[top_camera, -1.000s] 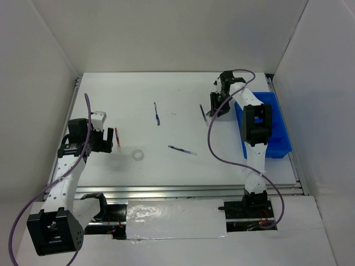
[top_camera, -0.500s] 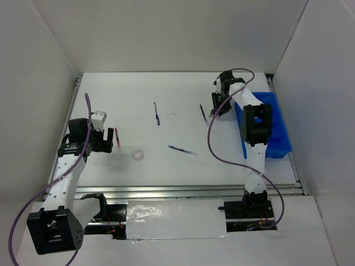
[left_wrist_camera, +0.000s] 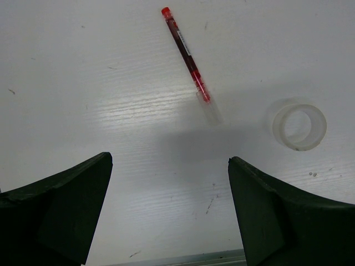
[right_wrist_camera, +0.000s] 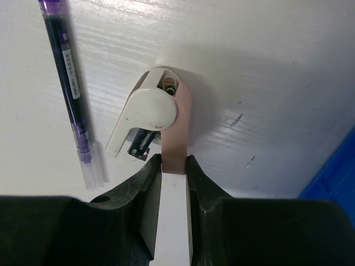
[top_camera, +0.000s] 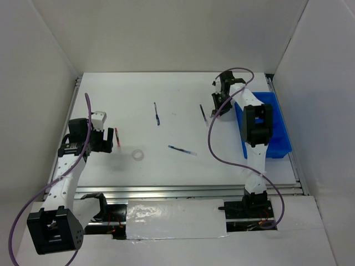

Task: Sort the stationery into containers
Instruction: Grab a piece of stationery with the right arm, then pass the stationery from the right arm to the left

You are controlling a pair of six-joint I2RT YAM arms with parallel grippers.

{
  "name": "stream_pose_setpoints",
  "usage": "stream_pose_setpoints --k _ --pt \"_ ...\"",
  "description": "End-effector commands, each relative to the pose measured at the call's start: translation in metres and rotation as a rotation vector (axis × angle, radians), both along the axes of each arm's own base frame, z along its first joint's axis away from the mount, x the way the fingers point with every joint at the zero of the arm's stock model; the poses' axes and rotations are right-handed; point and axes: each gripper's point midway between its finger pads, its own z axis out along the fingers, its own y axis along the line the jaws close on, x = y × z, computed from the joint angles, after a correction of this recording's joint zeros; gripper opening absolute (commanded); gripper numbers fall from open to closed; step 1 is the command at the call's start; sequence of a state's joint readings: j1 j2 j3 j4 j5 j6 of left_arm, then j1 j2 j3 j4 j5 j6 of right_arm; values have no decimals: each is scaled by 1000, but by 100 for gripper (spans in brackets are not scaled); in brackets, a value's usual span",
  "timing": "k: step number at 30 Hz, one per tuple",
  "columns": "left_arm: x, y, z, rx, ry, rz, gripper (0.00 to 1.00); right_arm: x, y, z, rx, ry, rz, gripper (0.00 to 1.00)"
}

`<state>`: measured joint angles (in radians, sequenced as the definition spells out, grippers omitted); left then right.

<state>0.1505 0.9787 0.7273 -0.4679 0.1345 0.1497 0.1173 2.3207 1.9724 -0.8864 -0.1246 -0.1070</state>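
Two claws over one white desk [top_camera: 166,88], seen from overhead and from both wrist cameras. The right claw [right_wrist_camera: 173,164] is pressed together on the flat pink edge of a small cream-and-pink plastic piece [right_wrist_camera: 152,111], rounded like a tape dispenser. The piece lies on the desk just off the far corner of the bright blue low-walled plastic bin [top_camera: 272,130], on the bin's open-desk side. A corner of the bin's wall shows at the lower right of the right wrist view. A thin purple pen with a clear cap [right_wrist_camera: 69,83] lies just beside the piece, on the side away from the bin, not touching it.

The left claw [left_wrist_camera: 169,213] is spread wide over bare desk, well apart from the bin, near the opposite desk edge. Ahead of it lie a thin red pen with a clear cap [left_wrist_camera: 187,58] and a small clear tape ring [left_wrist_camera: 298,127], near each other but apart. Between these and the bin lie a dark-blue pen [top_camera: 157,113] and a second dark-blue pen [top_camera: 182,150], each with bare desk all round.
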Motion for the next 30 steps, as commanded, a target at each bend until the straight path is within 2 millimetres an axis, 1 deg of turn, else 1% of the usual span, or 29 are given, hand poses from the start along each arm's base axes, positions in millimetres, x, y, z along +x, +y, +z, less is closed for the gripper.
stream_pose_setpoints --k 1,2,3,4,5,6,7,8,9,10,11,12,13,14,15,16,17,18,19,20,21,22,23,24,25,26,28,29,30 --pt "13 3 23 -3 -76 19 98 12 2 58 -41 -173 70 0" --pt "13 3 24 -3 -79 21 98 9 2 61 -53 -183 87 0" --pt "13 3 24 -5 -84 23 97 12 6 70 -65 -223 122 0" --pt "13 1 28 -14 -102 12 97 8 6 83 -79 -254 137 0" --pt "13 -2 30 -24 -112 4 98 6 13 91 -90 -278 181 0" --pt "13 -4 38 -33 -144 -6 98 2 15 108 -92 -320 196 0" --pt "14 -9 48 -52 -172 -19 97 0 17 116 -96 -341 215 0" --pt "15 -21 58 -95 -201 -70 98 -3 22 124 -95 -361 252 0" --pt "15 -28 72 -120 -246 -99 98 -12 30 143 -86 -406 276 0" --pt "19 -35 93 -157 -302 -116 98 -16 34 151 -82 -424 293 0" --pt "19 -51 108 -218 -340 -184 98 -25 42 173 -61 -473 328 0" --pt "19 -61 120 -263 -365 -224 98 -34 53 178 -46 -482 359 0" --pt "22 -72 141 -345 -404 -245 98 -41 60 186 -29 -502 379 0" --pt "15 -95 155 -437 -416 -359 98 -53 70 211 13 -557 405 0" --pt "20 -106 171 -523 -447 -397 99 -64 84 216 47 -563 431 0" --pt "19 -116 180 -594 -454 -440 99 -73 93 226 75 -577 449 0" --pt "15 -129 187 -673 -447 -510 99 -88 103 243 119 -609 482 0" --pt "14 -137 191 -789 -412 -487 99 -102 119 251 152 -617 521 0" --pt "16 -146 209 -808 -478 -547 99 -114 127 266 179 -647 534 0" --pt "17 -152 211 -877 -444 -536 99 -122 135 272 199 -662 551 0" --pt "15 -163 216 -902 -446 -569 99 -135 152 277 226 -669 582 0" --pt "19 -169 223 -919 -466 -594 99 -143 158 288 242 -694 593 0" --pt "18 -175 230 -954 -457 -595 99 -149 164 292 247 -702 603 0" --pt "14 -189 233 -977 -439 -631 99 -160 179 294 266 -698 628 0" --pt "15 -195 232 -991 -423 -641 99 -166 185 295 274 -691 640 0" --pt "13 -201 238 -1002 -422 -655 99 -170 191 303 285 -700 649 0" --pt "11 -214 235 -1028 -387 -677 99 -183 209 304 312 -683 685 0" --pt "7 -222 235 -1041 -367 -694 99 -186 213 307 315 -691 694 0" --pt "6 -225 234 -1044 -355 -702 99 -188 217 306 307 -693 700 0"
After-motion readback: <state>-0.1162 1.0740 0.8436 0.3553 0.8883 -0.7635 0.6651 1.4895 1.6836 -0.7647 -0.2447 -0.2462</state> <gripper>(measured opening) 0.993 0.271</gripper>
